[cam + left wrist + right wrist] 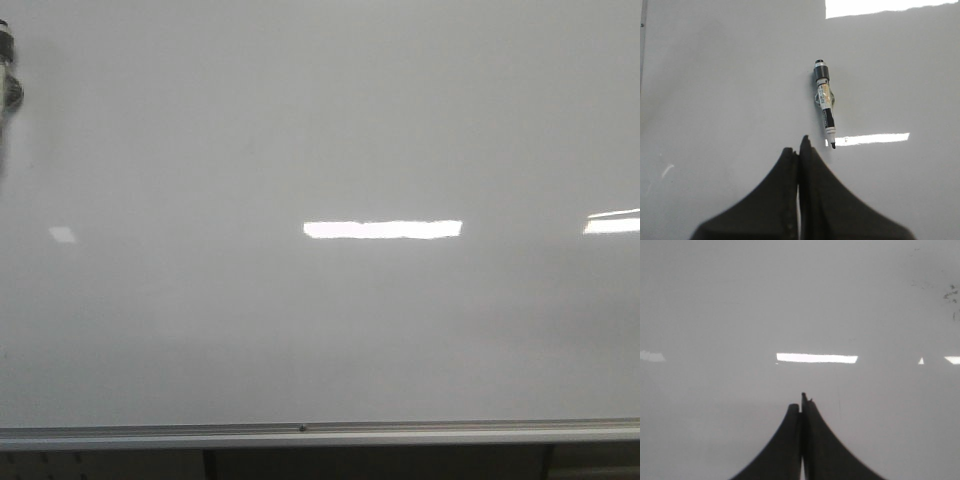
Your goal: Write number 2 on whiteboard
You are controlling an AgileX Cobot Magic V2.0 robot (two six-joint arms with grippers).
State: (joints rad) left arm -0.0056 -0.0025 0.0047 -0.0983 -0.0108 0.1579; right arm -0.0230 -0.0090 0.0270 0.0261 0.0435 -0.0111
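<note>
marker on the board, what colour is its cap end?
Black, on the marker; clearest in the left wrist view.

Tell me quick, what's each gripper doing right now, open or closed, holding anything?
Left gripper: closed, holding nothing; the marker sits apart from it.
Right gripper: closed, empty.

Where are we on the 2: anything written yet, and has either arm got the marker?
Nothing done: the whiteboard shows only light reflections, no digit. Nothing in hand: the left gripper and right gripper have jaws closed and empty. The marker sits against the board, uncapped, just beyond the left gripper. Grasping it and writing remain.
</note>
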